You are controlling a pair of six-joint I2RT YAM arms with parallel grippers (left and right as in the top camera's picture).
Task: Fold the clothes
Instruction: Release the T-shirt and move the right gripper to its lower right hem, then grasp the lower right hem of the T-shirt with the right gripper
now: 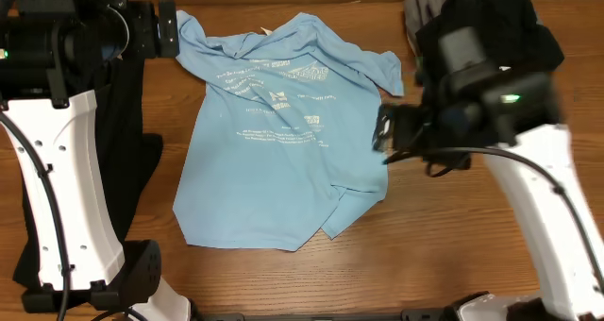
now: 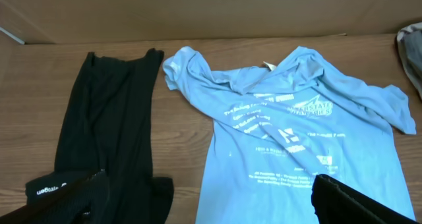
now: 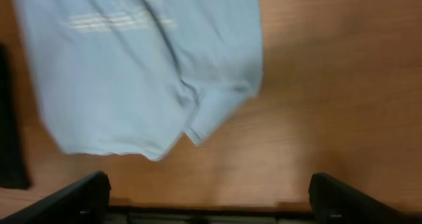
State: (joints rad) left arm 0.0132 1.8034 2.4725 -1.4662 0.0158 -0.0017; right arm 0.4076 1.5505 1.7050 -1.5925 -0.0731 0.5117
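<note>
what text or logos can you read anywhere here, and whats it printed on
White lettering on the light blue T-shirt: several lines of print, all too small and blurred to read.
Small white logo on the black garment, left wrist view: one short word, seemingly upside down, not legible.
No other text, number or sign shows in any view.

Blurred light blue T-shirt [image 3: 145,72] hem on wooden table [image 3: 336,85], jaws wide apart.
</note>
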